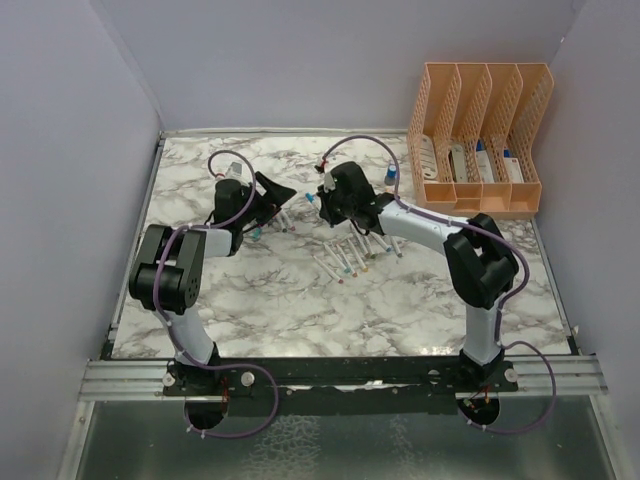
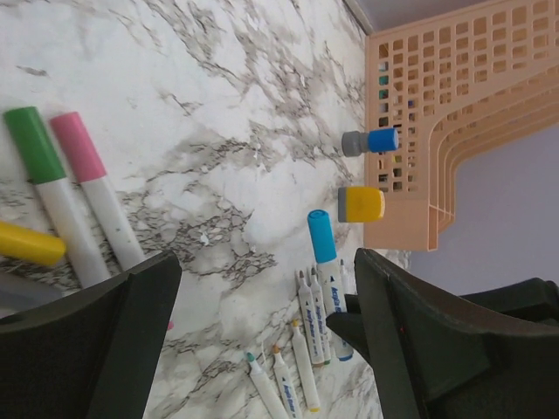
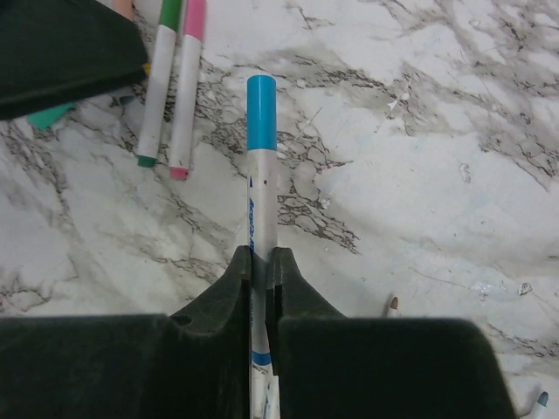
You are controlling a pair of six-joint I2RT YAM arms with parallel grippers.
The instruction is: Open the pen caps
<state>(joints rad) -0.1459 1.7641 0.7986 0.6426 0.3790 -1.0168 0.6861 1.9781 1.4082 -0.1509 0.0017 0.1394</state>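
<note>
My right gripper (image 3: 261, 255) is shut on the white barrel of a marker pen (image 3: 262, 196). Its blue cap (image 3: 261, 113) is on and points away from the fingers. My left gripper (image 2: 262, 279) is open and empty, and that blue cap (image 2: 321, 236) shows a little beyond its jaws. In the top view the two grippers, left (image 1: 283, 203) and right (image 1: 318, 197), face each other closely at mid-table. Capped green (image 2: 35, 144), pink (image 2: 77, 146) and yellow (image 2: 31, 244) pens lie to the left. Several uncapped pens (image 2: 306, 340) lie in a row below.
An orange slotted organizer (image 1: 480, 140) stands at the back right. A blue-and-grey cylinder (image 2: 370, 141) and a yellow block (image 2: 361, 203) lie beside it. The row of uncapped pens (image 1: 345, 257) lies just in front of the right gripper. Purple walls enclose the marble table.
</note>
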